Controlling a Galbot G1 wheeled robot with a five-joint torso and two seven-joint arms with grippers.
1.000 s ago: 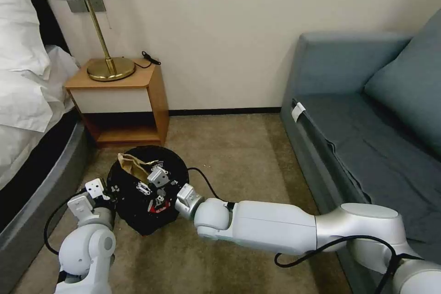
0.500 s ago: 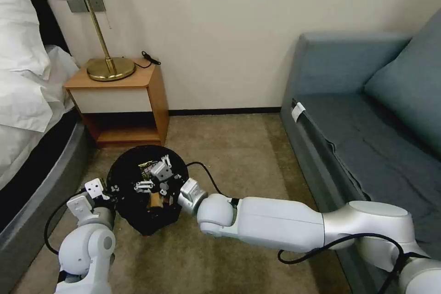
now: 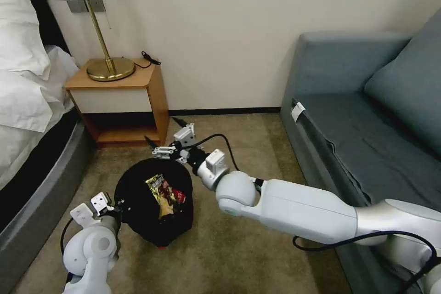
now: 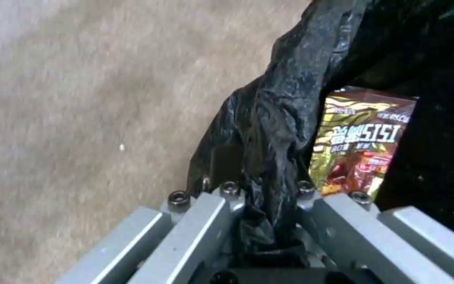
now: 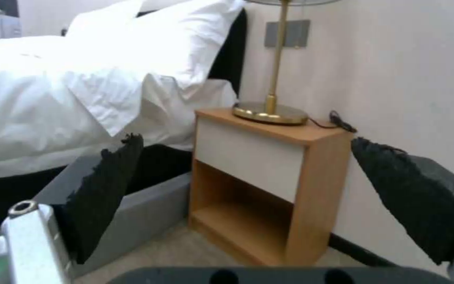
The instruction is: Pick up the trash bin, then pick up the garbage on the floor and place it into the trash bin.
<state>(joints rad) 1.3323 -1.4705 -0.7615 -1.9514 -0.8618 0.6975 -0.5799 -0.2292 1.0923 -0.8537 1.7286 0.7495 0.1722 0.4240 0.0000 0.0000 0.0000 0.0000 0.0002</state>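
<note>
left fingers (image 4: 269, 221) pinching trash bin (image 3: 138, 202) liner | right fingers (image 3: 166, 140) spread, empty, beyond bin

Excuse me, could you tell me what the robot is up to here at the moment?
It is tidying litter into a round black trash bin with a glossy plastic liner. The left pincer is shut on the liner at the bin's rim, holding it by the bed. A yellow-brown snack wrapper and a red-and-white wrapper lie inside. The right pincer hangs open and empty beyond the bin, near the wooden nightstand.
</note>
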